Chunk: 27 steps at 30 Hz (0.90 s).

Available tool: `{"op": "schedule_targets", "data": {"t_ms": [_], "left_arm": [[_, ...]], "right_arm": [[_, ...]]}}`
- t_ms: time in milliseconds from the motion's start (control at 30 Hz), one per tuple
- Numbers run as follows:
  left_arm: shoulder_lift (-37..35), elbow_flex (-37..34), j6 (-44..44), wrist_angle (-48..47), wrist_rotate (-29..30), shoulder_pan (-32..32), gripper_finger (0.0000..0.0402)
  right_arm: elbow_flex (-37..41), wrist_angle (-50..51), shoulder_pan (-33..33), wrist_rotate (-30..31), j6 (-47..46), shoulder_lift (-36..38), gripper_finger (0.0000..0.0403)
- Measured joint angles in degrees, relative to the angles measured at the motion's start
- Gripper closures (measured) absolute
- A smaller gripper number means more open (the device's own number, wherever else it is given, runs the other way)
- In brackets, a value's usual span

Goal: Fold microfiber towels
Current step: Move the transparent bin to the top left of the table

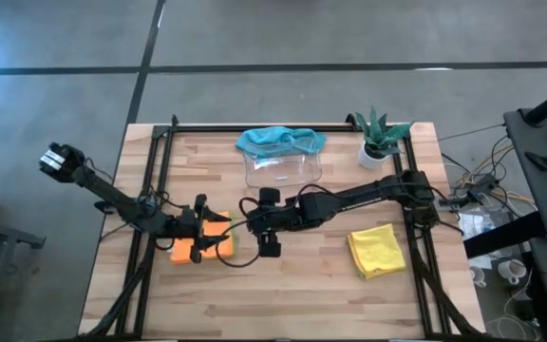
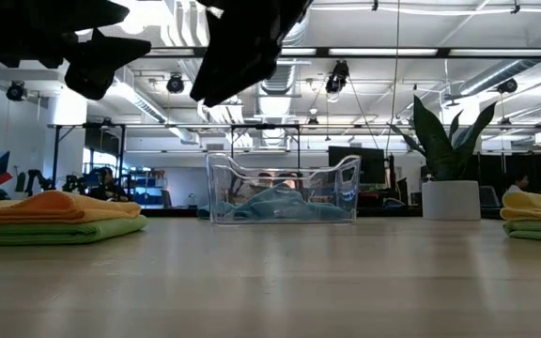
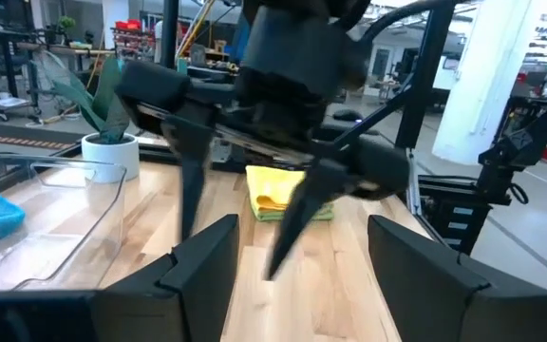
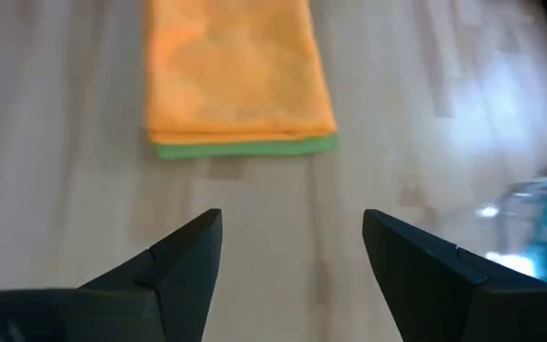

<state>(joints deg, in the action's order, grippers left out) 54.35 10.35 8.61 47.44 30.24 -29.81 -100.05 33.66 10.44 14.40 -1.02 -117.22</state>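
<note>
Both end effectors, left (image 1: pixel 218 236) and right (image 1: pixel 257 228), hang partly open and empty over the counter (image 1: pixel 292 294), so a careless reach could scuff the folded orange towel (image 4: pixel 237 71) crooked.

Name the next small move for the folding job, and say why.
Probably swing the right tool to the teal towel that lies unfolded over the clear tray. Both tools hang open and empty, the left tool over the folded orange towel, and the yellow towel already looks folded.
</note>
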Motion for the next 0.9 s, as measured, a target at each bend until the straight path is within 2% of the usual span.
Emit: {"op": "schedule_targets", "data": {"t_ms": [100, 200, 533, 700, 900], "left_arm": [[0.0, 0.0, 0.0, 0.0, 0.0, 0.0, 0.0182], [0.0, 0.0, 0.0, 0.0, 0.0, 0.0, 0.0182], [0.0, 0.0, 0.0, -0.5, 0.0, 0.0, 0.0182], [0.1, -0.1, 0.0, -0.5, 0.0, 0.0, 0.0182], [0.1, -0.1, -0.2, -0.5, 0.0, 0.0, 0.0182]], "right_arm": [[0.0, 1.0, -1.5, 3.7, 3.0, -0.6, 0.0151], [0.0, 3.2, -4.8, 4.1, 5.1, -1.0, 0.0151], [0.1, 13.4, -15.9, -2.8, 16.5, -4.5, 0.0163], [0.1, 15.8, -17.1, -2.8, 16.7, -6.1, 0.0214], [0.1, 17.2, -17.0, -2.8, 16.4, -6.3, 0.0330]]}}
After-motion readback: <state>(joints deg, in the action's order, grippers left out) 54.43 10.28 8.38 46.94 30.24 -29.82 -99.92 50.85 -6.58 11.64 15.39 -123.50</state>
